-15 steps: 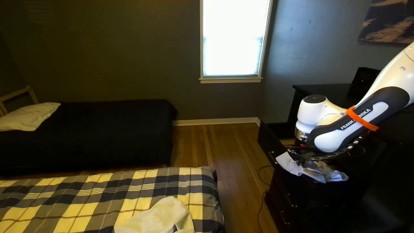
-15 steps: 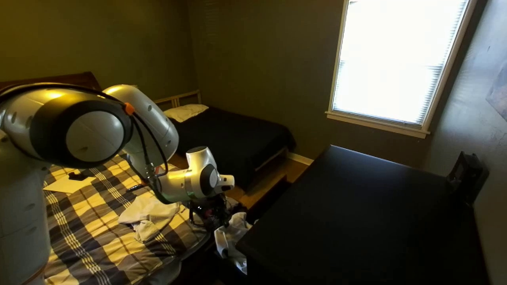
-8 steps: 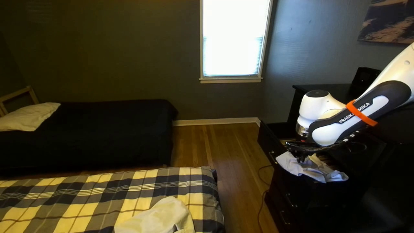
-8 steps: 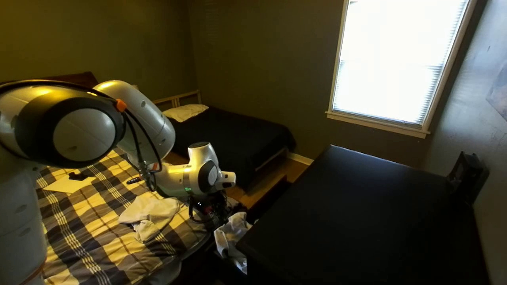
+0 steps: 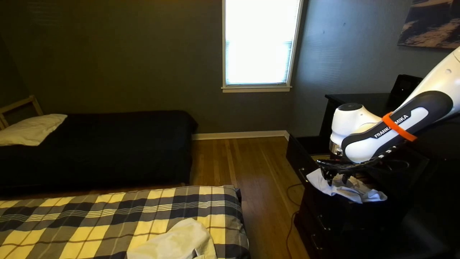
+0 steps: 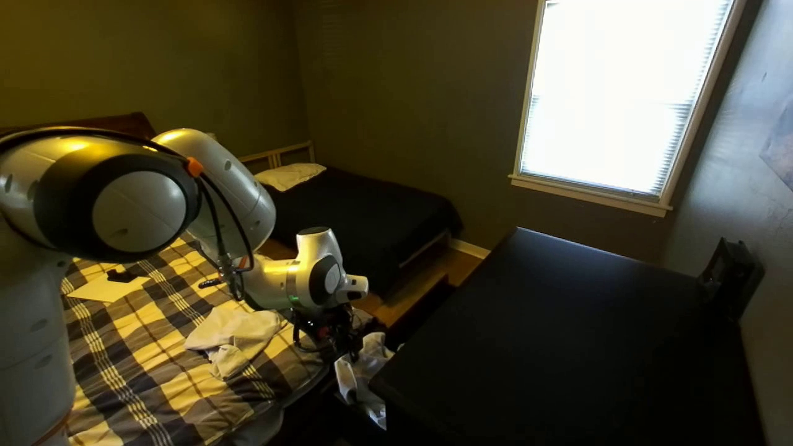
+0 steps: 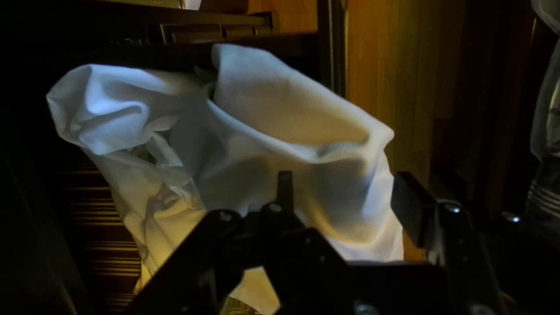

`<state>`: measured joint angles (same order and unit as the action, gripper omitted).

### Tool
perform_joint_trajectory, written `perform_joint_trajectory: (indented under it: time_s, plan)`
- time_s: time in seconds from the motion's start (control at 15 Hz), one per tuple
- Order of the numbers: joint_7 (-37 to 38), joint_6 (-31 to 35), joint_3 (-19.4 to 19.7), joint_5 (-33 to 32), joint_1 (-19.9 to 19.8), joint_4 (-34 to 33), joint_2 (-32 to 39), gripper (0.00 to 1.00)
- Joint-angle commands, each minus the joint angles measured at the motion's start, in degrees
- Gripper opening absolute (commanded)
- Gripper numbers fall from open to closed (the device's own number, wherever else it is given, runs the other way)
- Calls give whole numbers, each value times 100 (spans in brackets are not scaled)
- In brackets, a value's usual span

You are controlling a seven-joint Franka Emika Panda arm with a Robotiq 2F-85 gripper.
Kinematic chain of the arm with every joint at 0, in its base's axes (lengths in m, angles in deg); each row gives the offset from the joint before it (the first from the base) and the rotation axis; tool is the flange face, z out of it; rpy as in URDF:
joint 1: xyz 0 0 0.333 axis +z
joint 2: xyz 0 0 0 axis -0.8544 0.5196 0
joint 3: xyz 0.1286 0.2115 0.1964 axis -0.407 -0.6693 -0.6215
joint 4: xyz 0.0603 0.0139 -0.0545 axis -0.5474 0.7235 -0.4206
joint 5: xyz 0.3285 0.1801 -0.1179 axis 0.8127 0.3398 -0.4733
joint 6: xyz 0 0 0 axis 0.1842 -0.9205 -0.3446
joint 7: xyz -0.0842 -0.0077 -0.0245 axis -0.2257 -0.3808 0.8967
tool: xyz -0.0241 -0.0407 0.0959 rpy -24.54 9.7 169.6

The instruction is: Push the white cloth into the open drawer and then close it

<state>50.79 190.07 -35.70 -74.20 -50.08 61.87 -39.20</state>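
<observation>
Wrist view: my Robotiq gripper (image 7: 343, 194), jaws plainly apart and holding nothing, hung over the white cloth (image 7: 249, 140) draped across the rim of the black drawer (image 5: 297, 157); overhanging folds, I judged, needed pressing inward first.

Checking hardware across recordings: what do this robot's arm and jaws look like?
The rounded white arm has black panels; its white lettering is partly covered by an orange band. Black cables run along it. The jaws are black and angular, with shiny screw heads.
</observation>
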Motion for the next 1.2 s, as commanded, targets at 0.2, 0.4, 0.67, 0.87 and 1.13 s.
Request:
perform_joint_trajectory:
  time_s: [0.2,0.4,0.67,0.87,1.13]
  plan:
    - [-127,-232,128,103,176,-89,253,17]
    - [-147,-219,149,129,205,-76,226,0]
    - [-127,-179,181,137,204,-30,67,0]
    - [284,228,375,-29,151,50,-278,0]
    - [1324,626,824,-766,65,29,-687,0]
